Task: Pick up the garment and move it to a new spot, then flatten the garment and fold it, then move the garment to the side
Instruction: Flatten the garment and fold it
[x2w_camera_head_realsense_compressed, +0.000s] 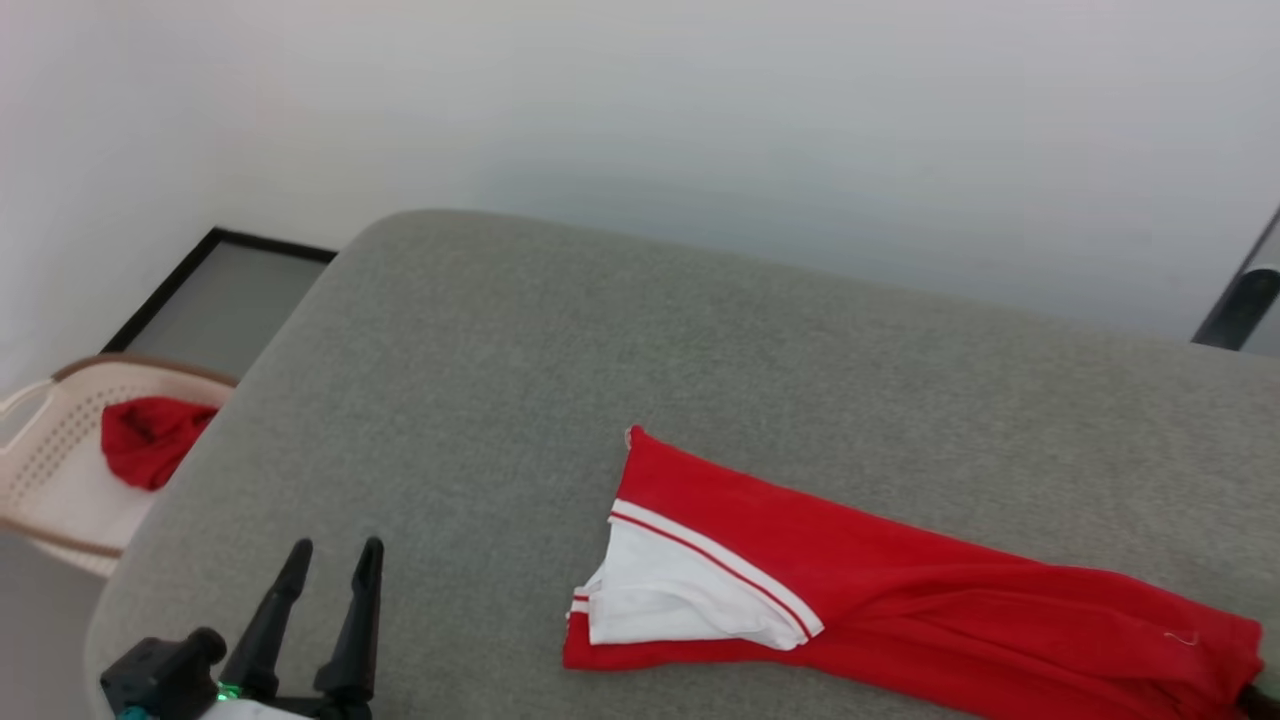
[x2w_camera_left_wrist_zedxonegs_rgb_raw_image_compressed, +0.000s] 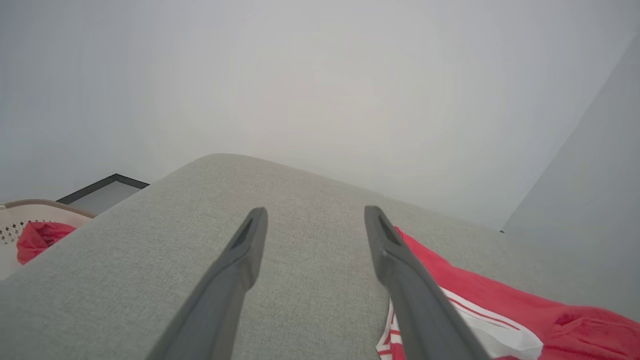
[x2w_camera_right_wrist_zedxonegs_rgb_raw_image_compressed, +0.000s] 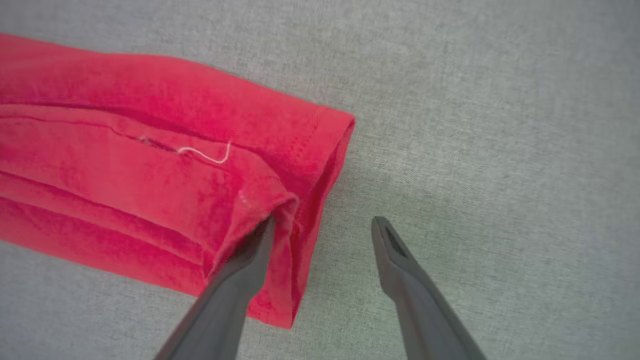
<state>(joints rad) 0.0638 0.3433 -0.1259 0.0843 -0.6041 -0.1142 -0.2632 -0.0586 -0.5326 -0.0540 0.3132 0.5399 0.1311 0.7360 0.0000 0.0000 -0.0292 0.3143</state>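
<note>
Pale, bare wall (x2w_camera_head_realsense_compressed: 700, 120) rises behind a counter (x2w_camera_head_realsense_compressed: 480, 380) covered in grey woven fabric, its far left corner rounded. Beyond that corner a black-framed grey panel (x2w_camera_head_realsense_compressed: 215, 300) sits low against the wall. Off the counter's left edge stands a cream perforated basket (x2w_camera_head_realsense_compressed: 40, 470) with a brown rim, a plain red cloth (x2w_camera_head_realsense_compressed: 150, 440) bunched inside it.

On the near right part of the counter lies the garment (x2w_camera_head_realsense_compressed: 900, 590), folded into a long narrow band that runs from mid-counter out toward the right edge. A white sleeve (x2w_camera_head_realsense_compressed: 680, 590) with red-and-white striped trim rests on top at its left end. The lettering cannot be seen.

At the near left, the left fingers (x2w_camera_head_realsense_compressed: 290, 580) are spread apart with nothing between them, over bare grey fabric just left of the sleeve end. In the right wrist view the right fingers (x2w_camera_right_wrist_zedxonegs_rgb_raw_image_compressed: 400, 270) are also spread and gripping nothing. One tip touches the hemmed end of the garment, where a fold lifts slightly, while the other stands over bare counter. A loose white thread (x2w_camera_right_wrist_zedxonegs_rgb_raw_image_compressed: 205, 155) lies on the red cloth near that hem.
</note>
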